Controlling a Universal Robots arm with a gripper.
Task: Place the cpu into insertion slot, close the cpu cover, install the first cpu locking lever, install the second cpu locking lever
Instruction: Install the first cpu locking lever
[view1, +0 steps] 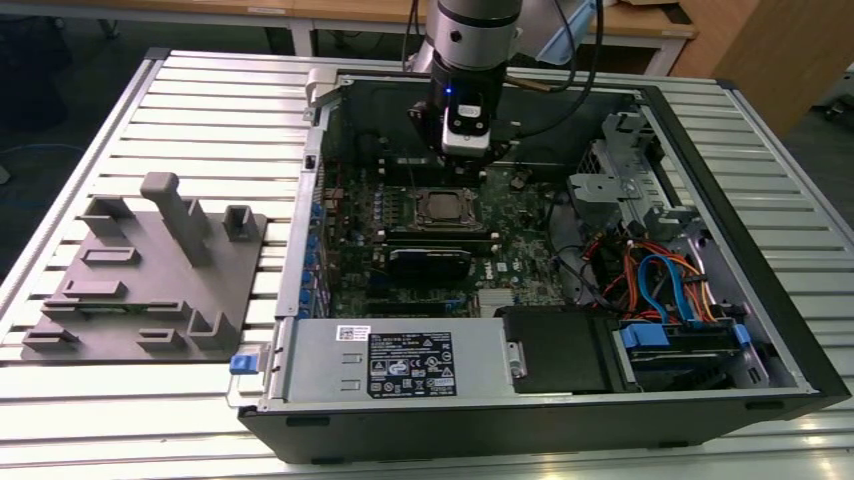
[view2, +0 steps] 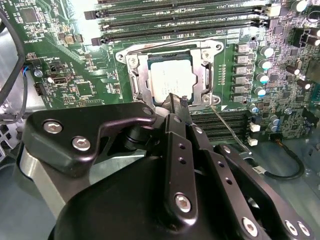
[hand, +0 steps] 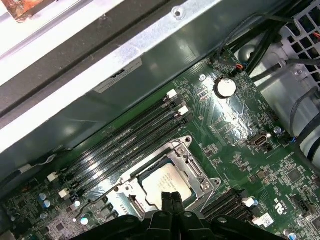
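One arm: the robot arm (view1: 470, 40) comes down from the top centre of the exterior view into the open computer case (view1: 534, 435).
Gripper: the gripper (view2: 178, 100) hangs at the edge of the socket, and its fingers (hand: 166, 202) are pressed together with nothing between them.
Cpu: the cpu (view2: 170, 82) lies flat in the insertion slot (view2: 131, 61) with its pale metal top up, just above the middle of the exterior view.
Cpu cover: the cpu cover (view2: 206, 75) lies down around the cpu, its window framing the chip's top.
Contact: I cannot tell whether the fingertips touch the cover.
Lever: a thin wire lever (view2: 229, 125) slants away from one socket corner.
Memory slots: long black memory slots (hand: 125, 145) run just beside the socket on the green motherboard (hand: 235, 120).
Fixture: a grey fixture (view1: 147, 270) sits on the slatted table (view1: 214, 100) at the exterior view's left, close beside the case.
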